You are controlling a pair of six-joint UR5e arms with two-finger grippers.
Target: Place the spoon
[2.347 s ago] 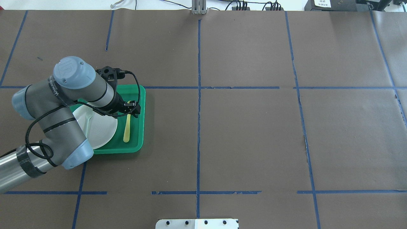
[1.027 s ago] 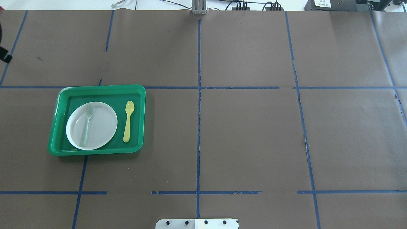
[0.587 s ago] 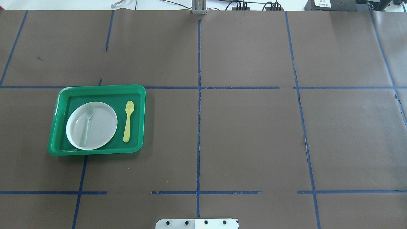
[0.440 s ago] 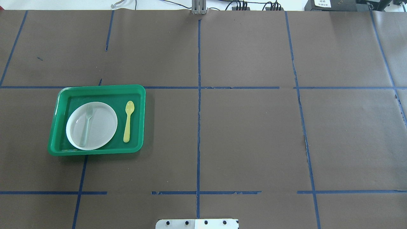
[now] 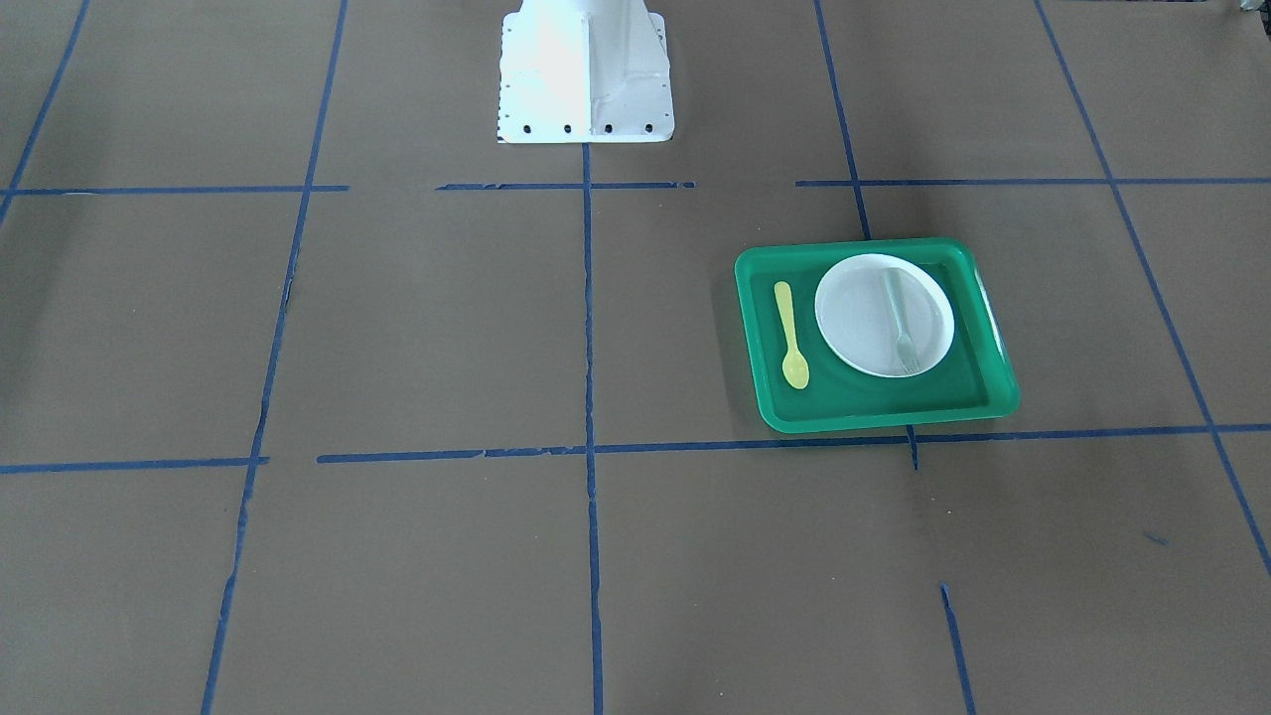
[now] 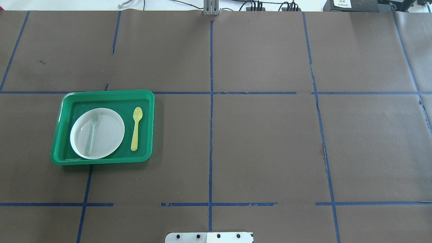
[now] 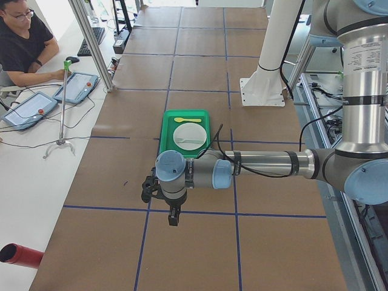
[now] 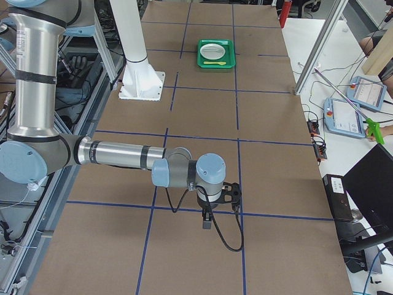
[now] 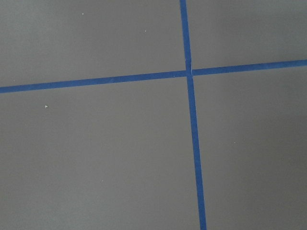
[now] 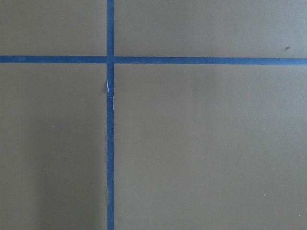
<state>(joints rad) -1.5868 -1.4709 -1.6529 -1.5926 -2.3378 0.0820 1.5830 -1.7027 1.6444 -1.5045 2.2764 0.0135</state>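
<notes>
Left arm (image 7: 267,162) withdrawn from tray (image 6: 101,159), spoon (image 6: 135,130) lying free (jaws' opening indiscernible)

A white plate (image 6: 108,131) sits in a green tray (image 6: 101,160) — a pale fork (image 6: 91,133) lying on it.

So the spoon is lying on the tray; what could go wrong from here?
The spoon lies loose on the tray, apart from the plate; a bump to the tray might slide it. The fork rests loose on the plate, so lifting the tray could tip it off.
</notes>
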